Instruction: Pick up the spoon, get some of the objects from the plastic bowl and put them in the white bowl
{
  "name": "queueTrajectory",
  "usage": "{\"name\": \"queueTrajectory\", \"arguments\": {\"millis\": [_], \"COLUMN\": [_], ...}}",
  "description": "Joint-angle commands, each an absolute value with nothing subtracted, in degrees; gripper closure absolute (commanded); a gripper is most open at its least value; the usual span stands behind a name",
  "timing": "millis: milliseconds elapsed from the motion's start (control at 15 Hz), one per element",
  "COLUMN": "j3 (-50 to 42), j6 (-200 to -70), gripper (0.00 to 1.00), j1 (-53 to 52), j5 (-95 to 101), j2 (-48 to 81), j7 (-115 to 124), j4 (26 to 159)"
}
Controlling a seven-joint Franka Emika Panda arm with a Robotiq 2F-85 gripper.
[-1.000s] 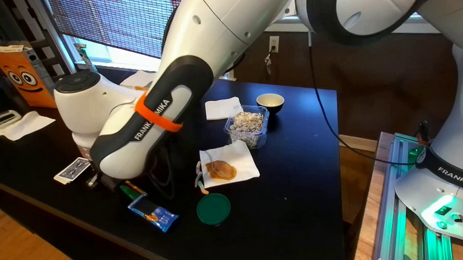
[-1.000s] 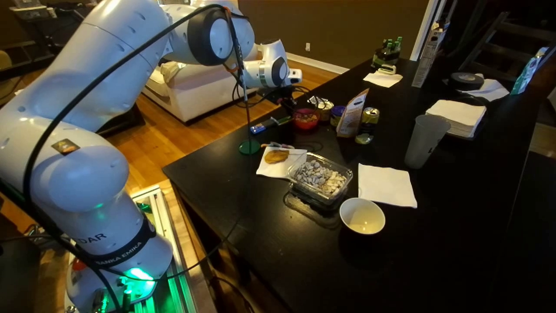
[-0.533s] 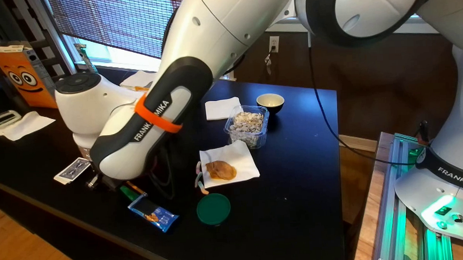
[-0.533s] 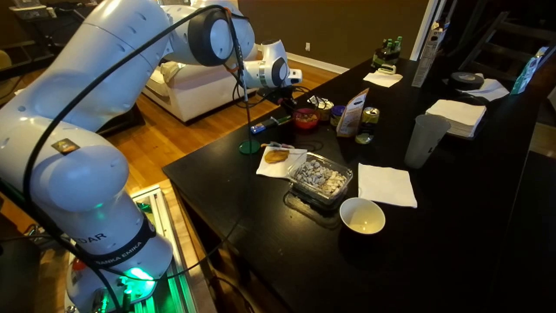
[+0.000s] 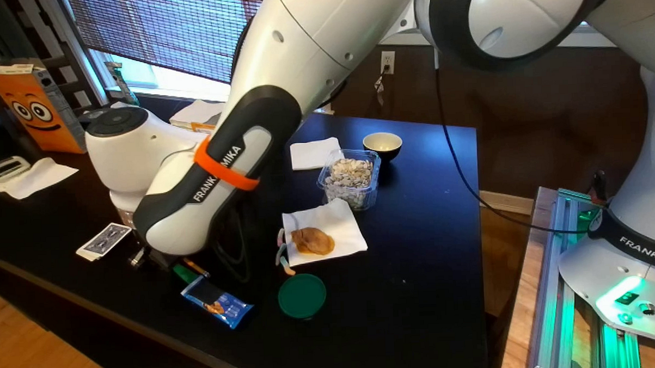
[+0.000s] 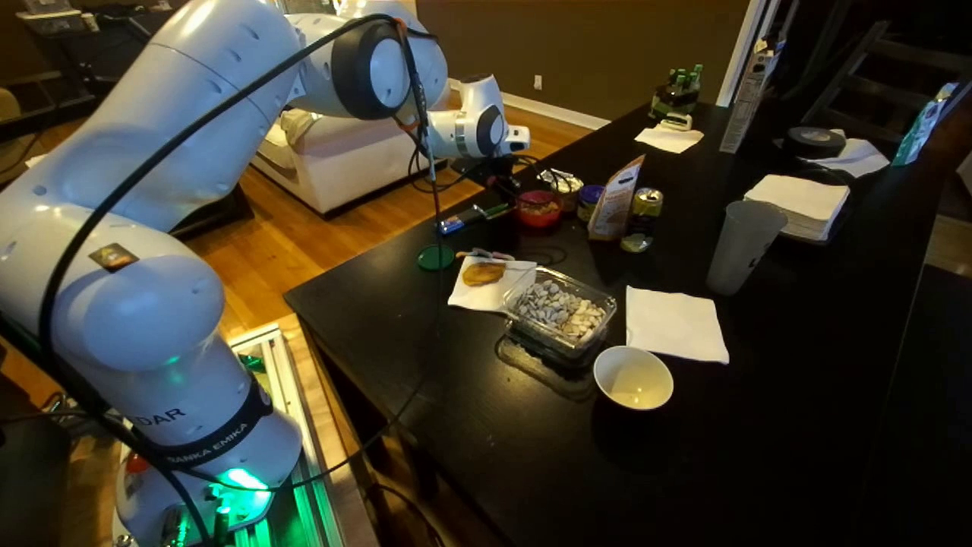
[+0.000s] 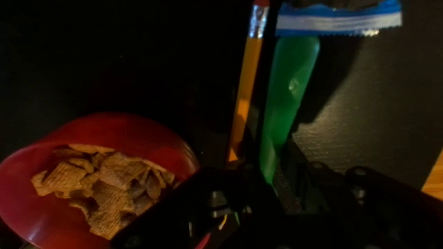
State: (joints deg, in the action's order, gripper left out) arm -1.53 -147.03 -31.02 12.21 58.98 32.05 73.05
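At the bottom of the wrist view, right of centre, the gripper [image 7: 271,154] has its dark fingers [image 7: 297,159] on either side of the green spoon [image 7: 290,77]; whether they are clamped on it I cannot tell, for that part is too dark; the spoon slants to the upper right, its broad end at the edge of a blue wrapper [image 7: 339,21]; a pencil [image 7: 248,74] lies just left of it; a red bowl [image 7: 114,129] of brown flakes [image 7: 110,183] fills the lower left. In an exterior view the spoon shows above centre, between the blue wrapper and the red bowl; the plastic bowl [image 6: 544,333], heaped with pale bits [image 6: 558,306], sits right of centre; the white bowl [image 6: 632,372] stands just beside it, farther down and right.
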Motion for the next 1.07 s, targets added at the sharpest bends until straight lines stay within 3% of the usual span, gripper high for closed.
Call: {"name": "queueTrajectory", "arguments": {"millis": [0,67,200,333,1000], "j3": [-1.0,-0.9,-0.8,-1.0,-3.2], "j6": [-146.4,-146.2,-145.8,-143.5,-118.9], "gripper": [0.72,0.89,1.00,0.96,0.96], "j1": [-30.4,-30.4,-30.6,-31.3,-36.9], "j5": [9.9,9.6,9.0,8.4,10.2], "j2": [60.6,60.6,60.3,59.1,46.6], "j7": [29.9,29.8,29.8,30.9,41.5], "j4": [71.3,71.2,71.1,71.1,72.2]}}
